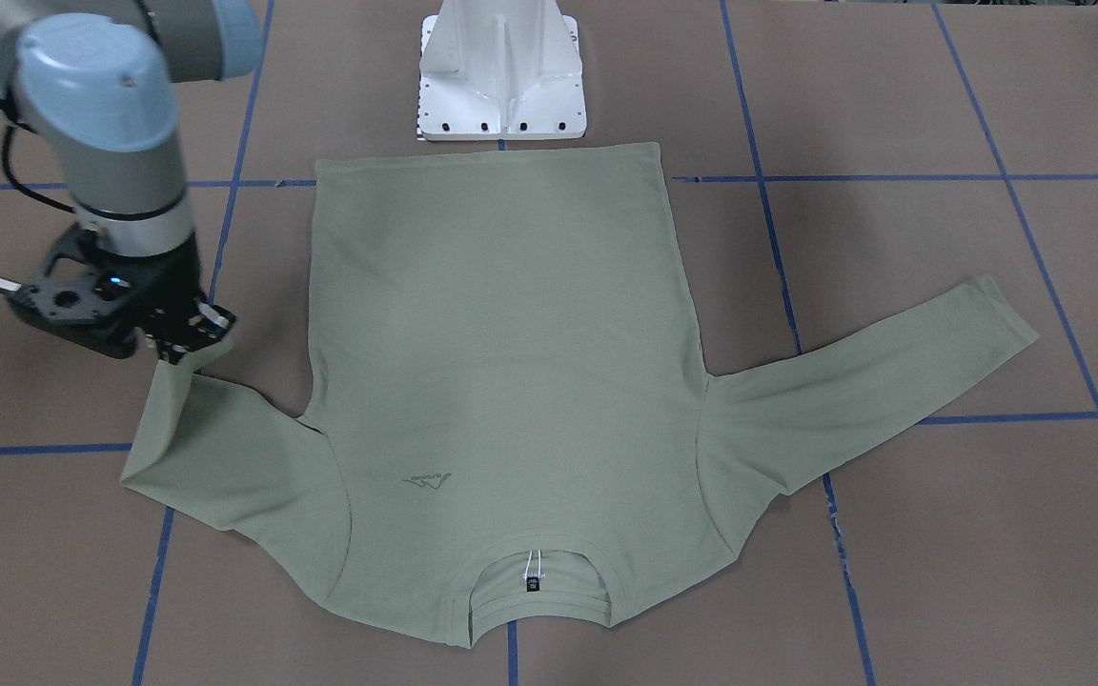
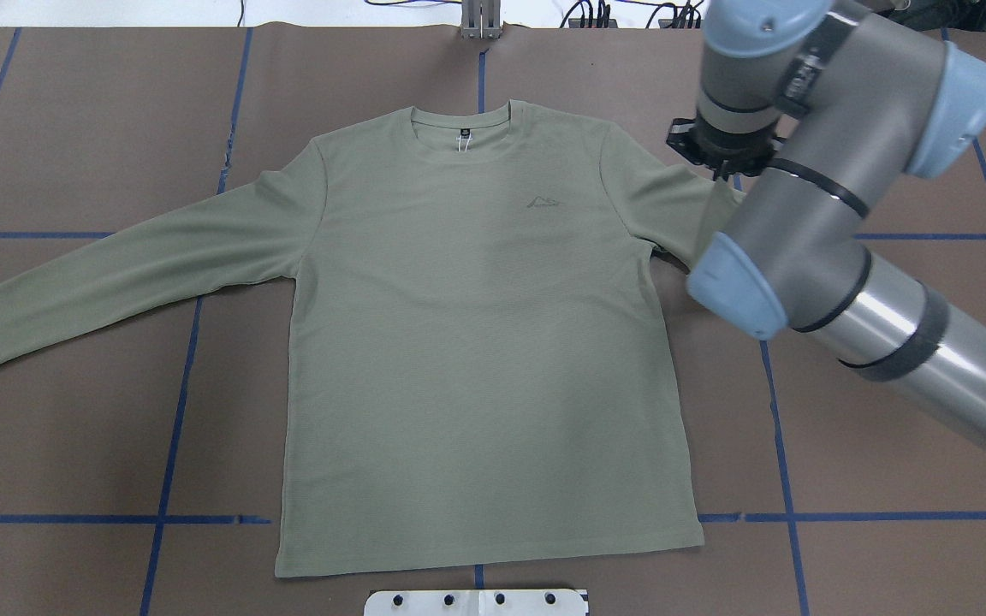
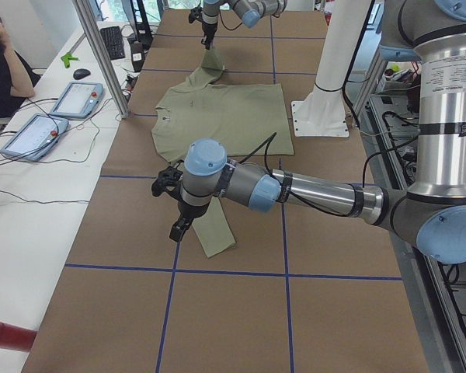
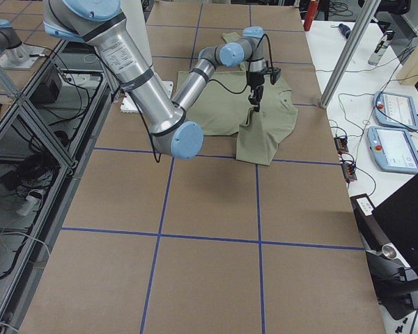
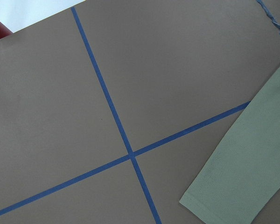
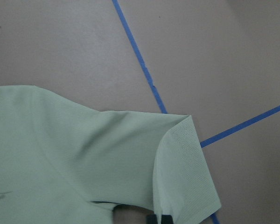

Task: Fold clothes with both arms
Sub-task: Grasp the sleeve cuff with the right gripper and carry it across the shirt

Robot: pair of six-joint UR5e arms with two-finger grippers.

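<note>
Hidden or unclear:
- In the overhead view the right arm (image 2: 810,197) covers the end of the right sleeve (image 1: 215,448). You get only the sleeve's upper part there.
- The left hand (image 3: 179,229) shows in the left side view alone. It is in the foreground and sits near the left cuff (image 5: 214,205). You cannot tell from that view how far its fingers stand apart.
- Its wrist camera shows you no fingers, only that cuff lying flat beside a crossing of blue tape (image 5: 130,156).

Right hand (image 1: 182,345):
- It is closed narrow, pinching the right cuff (image 6: 186,172).
- The cuff is held up off the surface (image 1: 892,572). The sleeve bends partway along and rises to the hand.
- In the right wrist view you see the cuff turned over above the sleeve. Dark fingertips (image 6: 154,219) are cut off at the bottom edge.

Shirt (image 2: 476,342):
- It lies flat, front up, in the middle of the surface.
- The hem is toward the white base (image 1: 501,76) and the neck is away from it.
- The left sleeve lies stretched out straight and flat.
</note>
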